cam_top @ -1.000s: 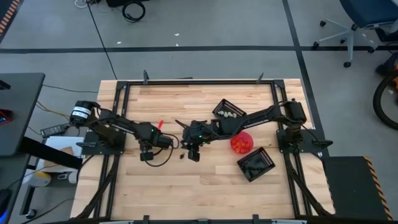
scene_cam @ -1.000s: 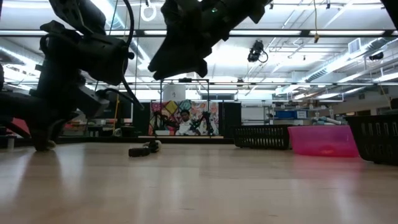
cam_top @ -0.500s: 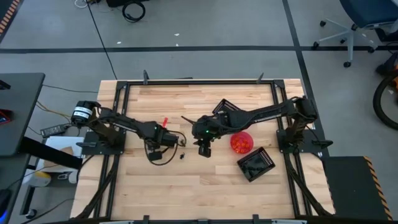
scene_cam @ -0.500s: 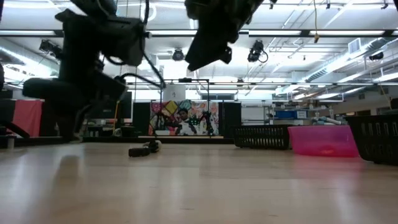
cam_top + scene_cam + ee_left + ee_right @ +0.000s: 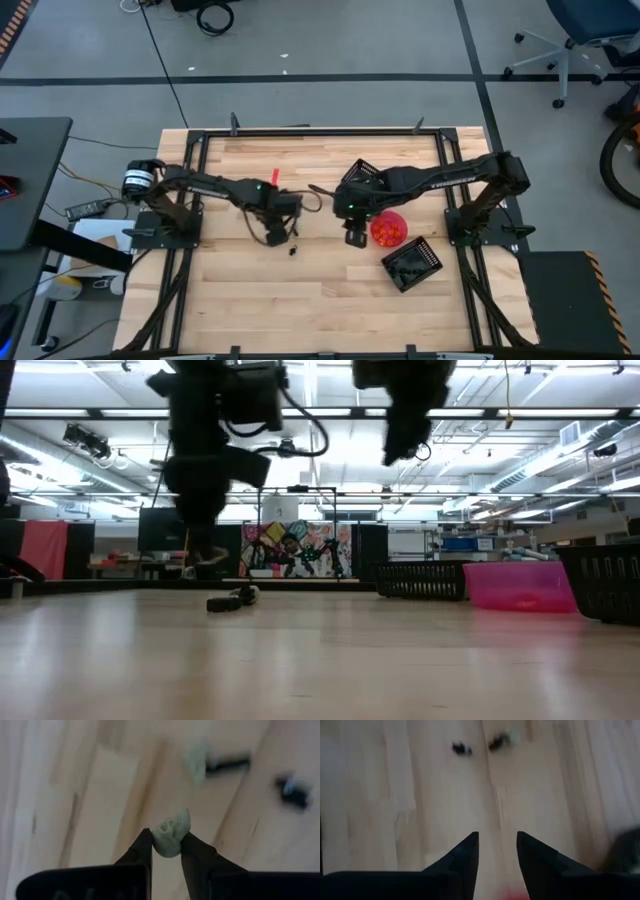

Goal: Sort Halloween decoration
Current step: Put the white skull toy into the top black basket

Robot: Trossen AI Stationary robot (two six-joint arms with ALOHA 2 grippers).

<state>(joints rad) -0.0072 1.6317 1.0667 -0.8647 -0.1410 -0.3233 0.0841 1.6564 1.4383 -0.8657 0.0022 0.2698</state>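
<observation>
On the wooden table [image 5: 320, 290], mid-span: left gripper [image 5: 166, 851], fingers pinched on one pale whitish-grey trinket [image 5: 171, 834], skull-like in shape, raised clear of the boards. In the high view this gripper [image 5: 277, 232] sits left of centre.

Right gripper [image 5: 497, 851]: fingers parted, nothing between them, bare wood below. In the high view it [image 5: 354, 234] hangs just beside the pink bowl [image 5: 389, 229], which holds orange trinkets.

Loose items: small black trinkets [image 5: 292, 249] on the boards between the two grippers, also seen low across the table [image 5: 232, 600]; two dark pieces [image 5: 461, 748] appear ahead of the right gripper, too blurred to tell their kind.

Containers: one black basket [image 5: 367, 178] with pale pieces inside, behind the right arm; a second black basket [image 5: 412, 264] near the bowl, contents dark.
</observation>
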